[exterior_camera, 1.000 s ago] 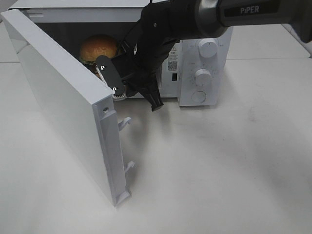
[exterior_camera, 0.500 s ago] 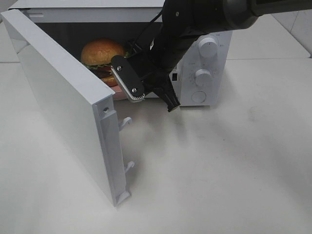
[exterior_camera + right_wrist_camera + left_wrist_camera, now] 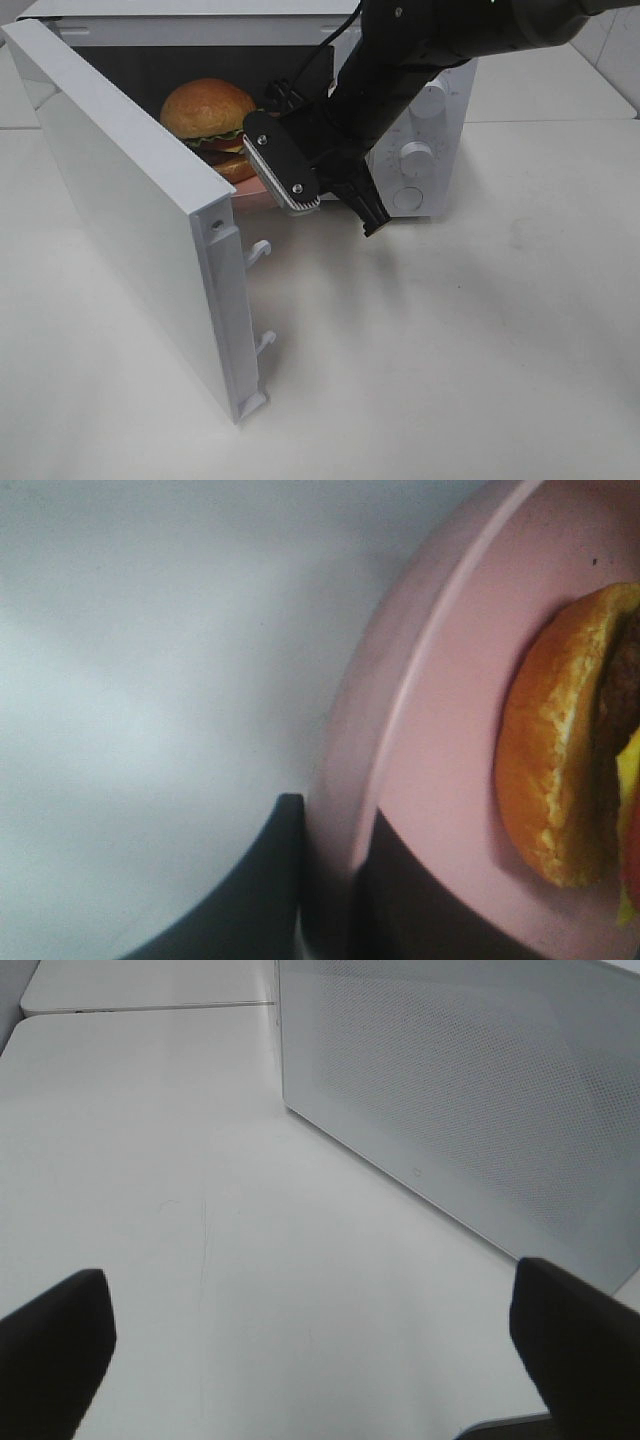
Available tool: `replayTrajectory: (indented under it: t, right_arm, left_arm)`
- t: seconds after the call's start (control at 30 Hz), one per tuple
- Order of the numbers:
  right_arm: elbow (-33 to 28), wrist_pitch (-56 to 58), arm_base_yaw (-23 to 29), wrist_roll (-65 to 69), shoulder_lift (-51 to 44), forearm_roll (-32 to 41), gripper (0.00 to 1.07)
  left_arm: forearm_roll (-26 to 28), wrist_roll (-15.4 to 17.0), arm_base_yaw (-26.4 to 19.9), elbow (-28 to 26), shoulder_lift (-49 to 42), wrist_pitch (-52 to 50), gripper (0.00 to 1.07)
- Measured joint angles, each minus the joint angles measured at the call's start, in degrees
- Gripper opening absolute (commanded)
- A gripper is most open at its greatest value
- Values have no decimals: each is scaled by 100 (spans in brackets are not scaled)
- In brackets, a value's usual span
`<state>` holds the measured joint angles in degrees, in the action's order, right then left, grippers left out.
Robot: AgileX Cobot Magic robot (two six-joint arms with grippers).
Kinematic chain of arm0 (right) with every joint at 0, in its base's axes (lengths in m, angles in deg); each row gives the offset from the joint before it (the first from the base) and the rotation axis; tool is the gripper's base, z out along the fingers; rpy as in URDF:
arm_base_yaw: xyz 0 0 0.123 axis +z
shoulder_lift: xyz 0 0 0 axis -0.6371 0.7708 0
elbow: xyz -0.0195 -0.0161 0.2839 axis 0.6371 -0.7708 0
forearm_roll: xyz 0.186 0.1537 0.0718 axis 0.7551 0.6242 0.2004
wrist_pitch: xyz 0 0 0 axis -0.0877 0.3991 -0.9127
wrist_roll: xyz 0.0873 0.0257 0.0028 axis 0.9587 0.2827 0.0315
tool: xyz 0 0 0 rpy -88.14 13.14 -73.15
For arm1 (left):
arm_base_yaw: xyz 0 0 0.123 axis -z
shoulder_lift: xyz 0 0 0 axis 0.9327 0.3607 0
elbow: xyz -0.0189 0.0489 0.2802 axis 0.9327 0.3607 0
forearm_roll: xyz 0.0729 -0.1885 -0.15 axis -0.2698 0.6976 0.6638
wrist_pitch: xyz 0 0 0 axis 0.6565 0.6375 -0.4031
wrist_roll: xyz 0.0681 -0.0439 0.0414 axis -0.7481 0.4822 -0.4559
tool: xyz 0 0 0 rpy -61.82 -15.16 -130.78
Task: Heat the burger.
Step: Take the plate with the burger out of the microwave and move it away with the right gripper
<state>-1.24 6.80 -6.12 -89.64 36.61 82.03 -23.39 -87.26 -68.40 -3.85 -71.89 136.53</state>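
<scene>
Burger [image 3: 208, 112] on pink plate [image 3: 440, 730] inside open microwave [image 3: 420, 110]. Right gripper [image 3: 330, 880] pinching plate rim; left gripper [image 3: 310, 1335] spread, empty. Risk: tilting plate, sliding burger off; clipping door [image 3: 130, 210].

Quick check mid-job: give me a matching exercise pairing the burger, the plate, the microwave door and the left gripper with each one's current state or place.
Things:
1. burger
2. pink plate
3. microwave door
4. left gripper

States:
A. swung wide open
B. rim pinched by the right gripper
C. open, holding nothing, over bare table
D. sitting on the plate at the oven's mouth

Pairs: 1-D, 2-B, 3-A, 4-C
</scene>
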Motion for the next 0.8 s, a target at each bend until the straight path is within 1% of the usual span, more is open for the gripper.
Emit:
replayTrajectory:
  t: [0.13, 0.17, 0.2, 0.23, 0.3, 0.33, 0.4, 0.43, 0.5, 0.53, 0.57, 0.6, 0.67, 0.7, 0.73, 0.8]
  right_arm:
    - [-218, 11, 0, -40, -189, 6, 0]
    - [-361, -23, 0, -52, -304, -11, 0]
    - [-361, -23, 0, -52, -304, -11, 0]
    - [-504, -69, 0, -52, -407, -34, 0]
    - [-567, -86, 0, -52, -464, -57, 0]
    - [-722, -92, 0, -52, -590, -92, 0]
    - [-791, -92, 0, -52, -659, -103, 0]
    - [-963, -109, 0, -52, -773, -109, 0]
    - [-1060, -155, 0, -52, -842, -109, 0]
    - [-1243, -258, 0, -52, -963, -115, 0]
    - [-1243, -258, 0, -52, -963, -115, 0]
    - [-1427, -355, 0, -46, -1106, -115, 0]
    - [-1530, -401, 0, -34, -1186, -120, 0]
    - [-1725, -470, 0, 23, -1318, -132, 0]
    - [-1725, -470, 0, 23, -1318, -132, 0]
    - [-2017, -647, 0, 74, -1536, -132, 0]
  left_arm:
    - [0, 0, 0, 0, 0, 0, 100]
    - [0, 0, 0, 0, 0, 0, 100]
    - [0, 0, 0, 0, 0, 0, 100]
    - [0, 0, 0, 0, 0, 0, 100]
    - [0, 0, 0, 0, 0, 0, 100]
    - [0, 0, 0, 0, 0, 0, 100]
    - [0, 0, 0, 0, 0, 0, 100]
    - [0, 0, 0, 0, 0, 0, 100]
    - [0, 0, 0, 0, 0, 0, 100]
    - [0, 0, 0, 0, 0, 0, 100]
    - [0, 0, 0, 0, 0, 0, 100]
    - [0, 0, 0, 0, 0, 0, 100]
    - [0, 0, 0, 0, 0, 0, 100]
    - [0, 0, 0, 0, 0, 0, 100]
    - [0, 0, 0, 0, 0, 0, 100]
    - [0, 0, 0, 0, 0, 0, 100]
